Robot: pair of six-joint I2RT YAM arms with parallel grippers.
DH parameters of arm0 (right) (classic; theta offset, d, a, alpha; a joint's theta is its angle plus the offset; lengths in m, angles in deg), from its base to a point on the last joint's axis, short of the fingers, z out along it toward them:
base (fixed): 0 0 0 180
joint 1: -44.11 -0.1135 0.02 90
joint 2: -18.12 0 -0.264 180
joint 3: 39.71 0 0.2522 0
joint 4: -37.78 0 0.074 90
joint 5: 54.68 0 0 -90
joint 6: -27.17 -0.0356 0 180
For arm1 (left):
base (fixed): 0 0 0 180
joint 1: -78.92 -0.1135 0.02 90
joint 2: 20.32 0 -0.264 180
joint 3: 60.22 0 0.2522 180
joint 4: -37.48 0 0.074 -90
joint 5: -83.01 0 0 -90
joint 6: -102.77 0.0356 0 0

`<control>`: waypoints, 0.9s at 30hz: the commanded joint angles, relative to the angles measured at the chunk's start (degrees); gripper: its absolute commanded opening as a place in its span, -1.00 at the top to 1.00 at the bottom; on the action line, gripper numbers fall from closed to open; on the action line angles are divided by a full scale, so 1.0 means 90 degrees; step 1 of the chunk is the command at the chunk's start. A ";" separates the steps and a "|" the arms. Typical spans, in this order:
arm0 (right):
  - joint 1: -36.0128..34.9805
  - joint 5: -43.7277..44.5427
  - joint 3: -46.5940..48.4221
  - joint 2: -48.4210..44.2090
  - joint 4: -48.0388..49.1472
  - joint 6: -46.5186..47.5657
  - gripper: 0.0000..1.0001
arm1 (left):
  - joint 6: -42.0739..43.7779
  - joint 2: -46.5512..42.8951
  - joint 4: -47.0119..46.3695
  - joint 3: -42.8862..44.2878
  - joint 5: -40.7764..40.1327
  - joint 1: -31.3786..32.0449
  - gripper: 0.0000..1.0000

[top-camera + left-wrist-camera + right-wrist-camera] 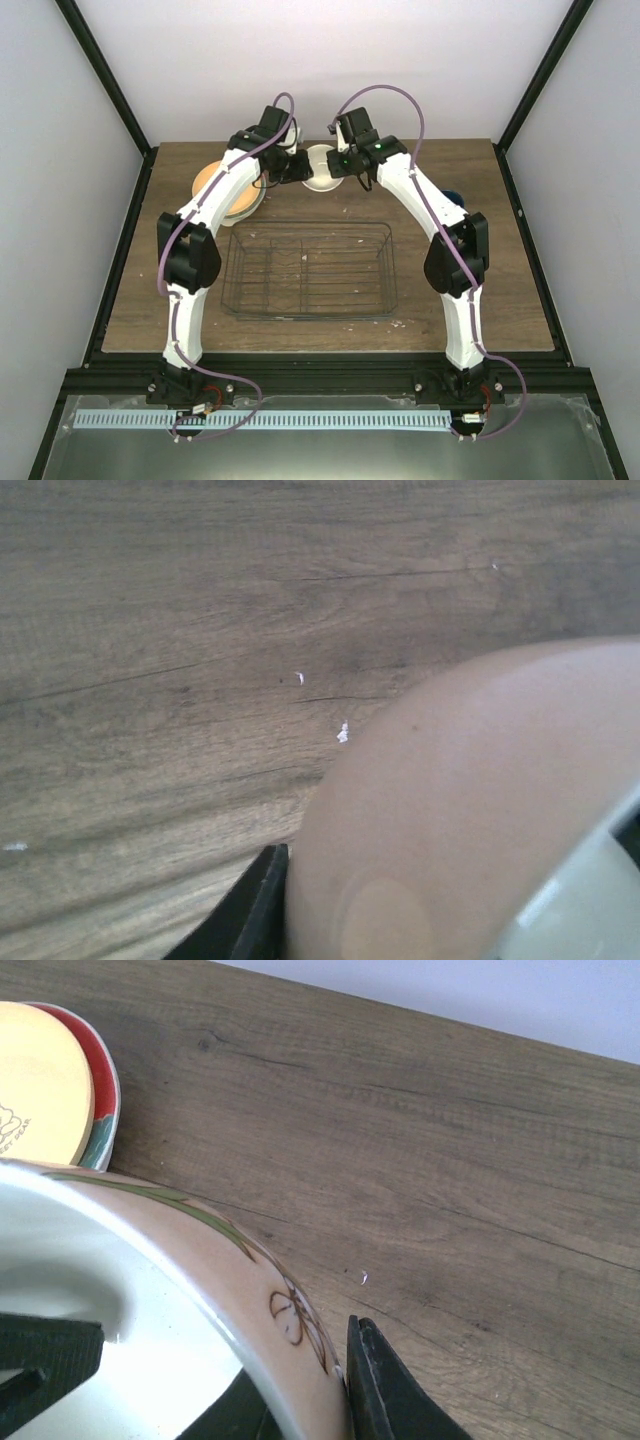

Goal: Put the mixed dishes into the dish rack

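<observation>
The small cream bowl [322, 172] is found over the far middle of the surface [480, 300]. It is reached from both sides.

The right fingers [345, 168] are closed on the bowl's rim, and the bowl is held by them. In the right wrist view one dark finger [385, 1390] is pressed on the outside wall, next to a brown flower drawing. The other finger [45, 1360] is seen inside the white hollow. The bowl is lifted off the surface.

The left fingers [296, 168] are placed at the bowl's other side. In the left wrist view only one dark finger [250, 920] is seen, low down and touching the bowl's outer wall. How far these fingers are open cannot be told. Whether the bowl is gripped by them cannot be told either.

The orange-yellow plate [222, 185] is laid near the left fingers, on their outer side. It is stacked on top of the red plate [100, 1070].

The dark blue mug [455, 195] is seen out past the right fingers and is mostly hidden behind the right arm.

The dish rack [310, 270] is set on the surface nearer the robot than both pairs of fingers, between the two arms and apart from the bowl.
</observation>
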 commanded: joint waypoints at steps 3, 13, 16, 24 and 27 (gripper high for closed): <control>-0.0135 -0.0276 0.0342 -0.0403 0.0114 -0.0116 0.99 | 0.0034 0.0167 -0.0057 0.0076 -0.0071 0.0010 0.89; -0.0187 -0.1139 0.0139 -0.0465 0.0080 0.0130 0.72 | 0.0040 0.0116 -0.0087 0.0046 -0.0123 0.0010 1.00; -0.0188 -0.1397 0.0093 -0.0565 0.0012 0.0171 0.51 | 0.0020 0.0129 -0.0087 0.0046 -0.0169 0.0010 1.00; -0.0298 -0.1815 0.0273 -0.0665 -0.0507 0.0194 0.33 | -0.0087 0.0358 -0.0019 0.0228 -0.0393 0.0009 1.00; -0.0338 -0.2172 0.0274 -0.0836 -0.0515 0.0229 0.19 | -0.0082 0.0487 -0.0042 0.0296 -0.0479 -0.0002 1.00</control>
